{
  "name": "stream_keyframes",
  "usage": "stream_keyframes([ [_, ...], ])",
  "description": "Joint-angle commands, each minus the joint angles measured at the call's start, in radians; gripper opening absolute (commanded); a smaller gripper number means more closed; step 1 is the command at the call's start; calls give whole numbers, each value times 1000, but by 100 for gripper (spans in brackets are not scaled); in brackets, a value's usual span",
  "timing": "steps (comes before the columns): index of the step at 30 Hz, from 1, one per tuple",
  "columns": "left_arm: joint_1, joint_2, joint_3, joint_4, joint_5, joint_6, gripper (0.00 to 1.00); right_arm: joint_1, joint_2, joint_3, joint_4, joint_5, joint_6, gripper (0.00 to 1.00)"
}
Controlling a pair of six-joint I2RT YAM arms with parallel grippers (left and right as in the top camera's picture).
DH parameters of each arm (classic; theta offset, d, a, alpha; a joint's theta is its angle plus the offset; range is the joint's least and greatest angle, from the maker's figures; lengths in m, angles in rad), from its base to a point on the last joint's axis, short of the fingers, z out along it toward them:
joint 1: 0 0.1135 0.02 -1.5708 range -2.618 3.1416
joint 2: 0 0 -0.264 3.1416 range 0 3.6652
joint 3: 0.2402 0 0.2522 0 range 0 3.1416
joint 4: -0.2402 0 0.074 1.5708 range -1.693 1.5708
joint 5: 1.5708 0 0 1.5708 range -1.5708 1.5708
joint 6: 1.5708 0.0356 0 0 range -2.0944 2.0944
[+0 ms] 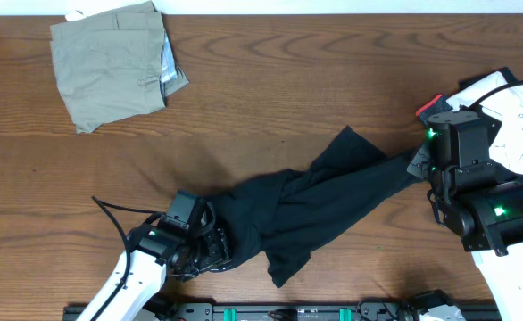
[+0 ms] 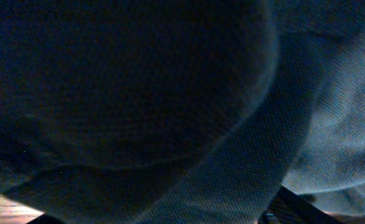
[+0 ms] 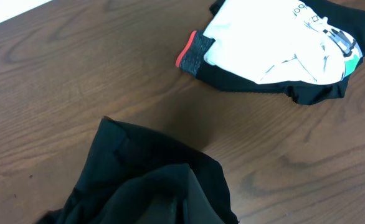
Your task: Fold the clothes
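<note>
Matt black knit cloth garment (image 1: 315,205) on smooth, grained wood table (image 1: 270,80)

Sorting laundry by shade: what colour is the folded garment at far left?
Grey garment, clearest overhead.

No word, brand or number can be read for certain. The white shirt (image 3: 263,43) lying on the worktop (image 3: 108,74) carries a short row of printed characters (image 3: 301,9) near its upper edge. There is also a badge (image 3: 352,62) with a green patch at its right side. Both are too small and blurred to make out.
</note>
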Motion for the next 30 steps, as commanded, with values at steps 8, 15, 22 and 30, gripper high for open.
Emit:
stream_keyframes([
  [8, -2, 3, -6, -5, 53, 13, 13, -8, 0, 16, 5, -4, 6, 1],
  [15, -2, 3, -6, -6, 180, 13, 6, -8, 0, 16, 12, -4, 6, 1],
  [22, -2, -19, 32, -28, 378, 17, 6, -8, 0, 16, 34, 1, -17, 1],
  [30, -2, -135, 211, -35, 455, 51, 6, -8, 0, 16, 58, 19, -17, 1],
])
